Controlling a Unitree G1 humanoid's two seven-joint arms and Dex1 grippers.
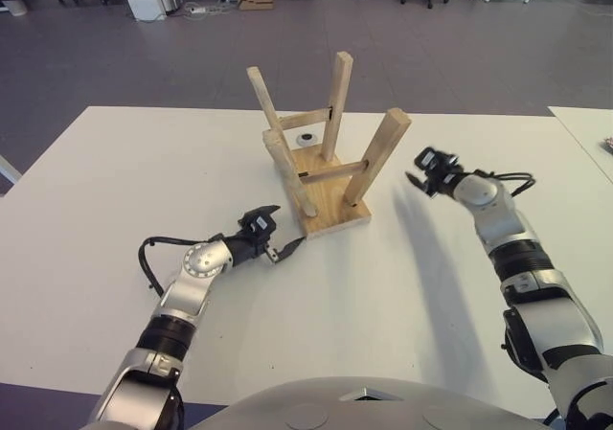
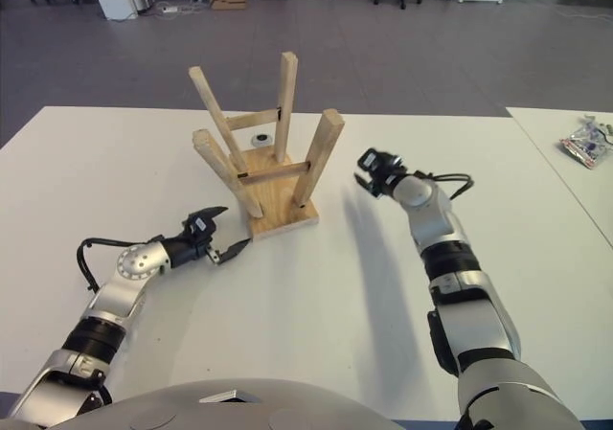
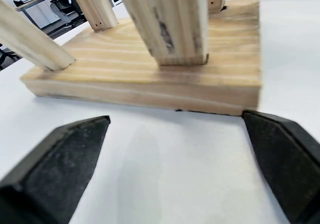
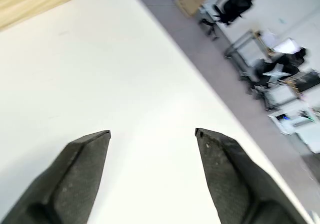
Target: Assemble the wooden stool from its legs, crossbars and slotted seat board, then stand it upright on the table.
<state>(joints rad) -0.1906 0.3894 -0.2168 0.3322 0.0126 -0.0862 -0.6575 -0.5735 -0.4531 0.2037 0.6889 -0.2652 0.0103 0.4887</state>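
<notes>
Right, the stool (image 1: 324,157) is sitting upside down near the middle of the table (image 1: 115,181). Its seat board (image 1: 337,217) lies flat on the surface, and four legs point up and splay slightly outward. The crossbars (image 1: 333,173) are slotted in between them. By the look of it the assembly is done and the flip onto its feet is what remains.

The left hand (image 1: 289,227) is low on the table, just beside the near corner of the seat board, with its fingers spread and nothing between them. From the wrist, that corner edge (image 3: 150,92) sits squarely across the gap. The right hand (image 1: 418,169) hangs above the table close to the nearest right-side leg (image 1: 380,154), only partly open and empty.

As for handling, this is plain, stiff timber, and I'd guess it's light enough for one arm to tip. The bare wood should give the pads decent grip. My worry is the joints. If they are only push-fit, yanking one leg could pull it out of its slot. The safer hold looks to be a leg low down near the board, with the other hand steadying the board's edge through the turn.

A small round object (image 1: 306,140) lies on the table behind the stool.
</notes>
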